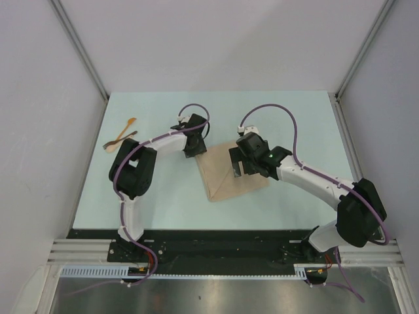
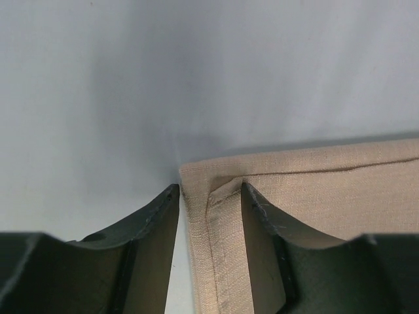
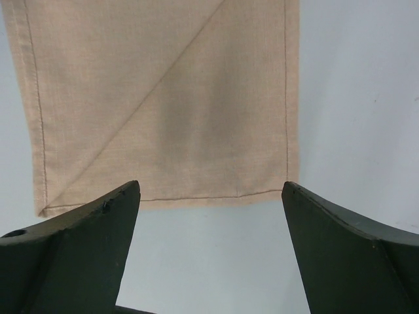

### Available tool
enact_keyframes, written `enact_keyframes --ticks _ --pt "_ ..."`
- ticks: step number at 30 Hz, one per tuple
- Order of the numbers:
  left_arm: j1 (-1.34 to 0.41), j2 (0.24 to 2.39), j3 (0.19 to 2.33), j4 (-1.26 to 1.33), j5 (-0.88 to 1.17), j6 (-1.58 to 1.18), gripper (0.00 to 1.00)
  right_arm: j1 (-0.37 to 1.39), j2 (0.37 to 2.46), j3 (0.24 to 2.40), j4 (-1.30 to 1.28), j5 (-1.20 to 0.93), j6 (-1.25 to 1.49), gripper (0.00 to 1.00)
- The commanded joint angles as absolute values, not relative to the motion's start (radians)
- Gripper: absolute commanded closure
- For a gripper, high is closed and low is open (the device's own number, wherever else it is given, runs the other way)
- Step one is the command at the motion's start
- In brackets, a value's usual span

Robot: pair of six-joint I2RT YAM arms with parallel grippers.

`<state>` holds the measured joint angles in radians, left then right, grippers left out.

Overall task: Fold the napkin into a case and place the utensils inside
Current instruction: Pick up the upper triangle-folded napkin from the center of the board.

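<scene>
The folded beige cloth napkin (image 1: 222, 180) lies centrally on the pale green table (image 1: 294, 118), its corner hem straddled by the slightly parted left hand (image 2: 209, 190), the right hand (image 3: 211, 190) gaping above its edge; pinching only one layer could unfold it.

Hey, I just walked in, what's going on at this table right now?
Two robot arms are working on a beige-tan cloth napkin lying mid-table, already showing a diagonal fold. The left arm has its jaws straddling one hemmed corner of the cloth, with a small gap, not clamped. The right arm is poised over another edge, jaws wide open. The two small slim wooden utensils lie untouched at the far left of the pale green table, so nothing is packed yet.
</scene>
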<state>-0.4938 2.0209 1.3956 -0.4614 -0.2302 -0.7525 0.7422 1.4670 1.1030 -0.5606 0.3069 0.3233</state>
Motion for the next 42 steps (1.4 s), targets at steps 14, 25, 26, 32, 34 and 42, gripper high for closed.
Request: enact_keyframes --ticks 14,25,26,32,34,42 --pt "-0.525 1.938 1.264 -0.407 -0.296 -0.782 0.53 0.822 1.456 1.006 -0.437 0.313 0.396 0.06" --pt "-0.526 1.88 1.278 -0.393 -0.281 -0.753 0.54 0.831 1.453 0.977 -0.422 0.301 0.411 0.06" --pt "-0.526 1.887 1.281 -0.397 -0.282 -0.755 0.55 0.833 1.451 0.974 -0.42 0.299 0.413 0.06" --pt "-0.526 1.937 1.298 -0.405 -0.282 -0.759 0.59 0.836 1.44 0.96 -0.414 0.285 0.425 0.06" --pt "-0.526 1.953 1.315 -0.419 -0.287 -0.761 0.59 0.842 1.436 0.96 -0.41 0.279 0.423 0.07" --pt "-0.525 2.049 1.338 -0.44 -0.317 -0.788 0.72 0.896 1.485 0.982 -0.388 0.287 0.428 0.1"
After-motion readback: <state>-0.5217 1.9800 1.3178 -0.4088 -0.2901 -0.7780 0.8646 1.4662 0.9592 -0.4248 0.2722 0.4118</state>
